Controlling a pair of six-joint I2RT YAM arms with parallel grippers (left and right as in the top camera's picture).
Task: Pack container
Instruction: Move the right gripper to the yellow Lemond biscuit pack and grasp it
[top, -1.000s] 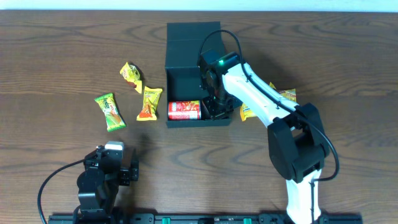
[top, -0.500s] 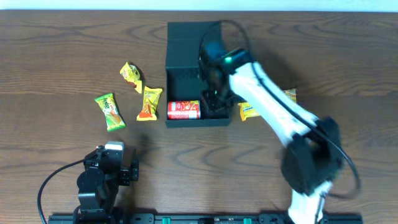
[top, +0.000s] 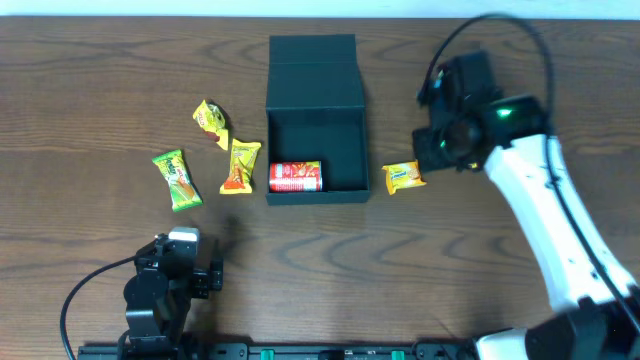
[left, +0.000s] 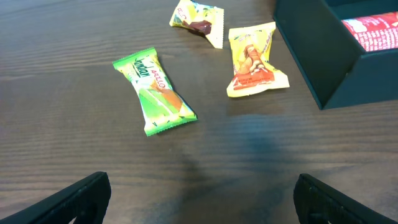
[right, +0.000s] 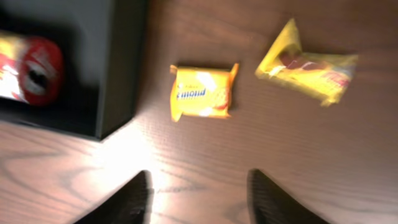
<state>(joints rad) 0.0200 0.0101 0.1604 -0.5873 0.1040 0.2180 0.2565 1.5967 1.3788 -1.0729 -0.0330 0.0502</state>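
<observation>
The container (top: 317, 196) is a dark box with its flap lid (top: 312, 62) folded back, near the table's middle. A red can (top: 296, 177) lies inside at the front left. My right gripper (right: 199, 177) hovers open and empty over the wood just right of the container wall (right: 118, 68). Ahead of it lie a yellow packet (right: 202, 92) and a second yellow packet (right: 308, 65). My left gripper (left: 202, 183) is wide open and empty near the front left edge. A green packet (left: 155, 92) and an orange-yellow packet (left: 254, 59) lie beyond it.
Left of the container lie a green packet (top: 176, 179), an orange-yellow packet (top: 240, 165) and a small yellow packet (top: 211, 120). One yellow packet (top: 403, 177) rests by the container's right wall. The right arm (top: 540, 210) crosses the table's right side.
My right gripper has come up out of the container and swung right, and its jaws have opened. The red can stays in the container. The left arm has not moved.
</observation>
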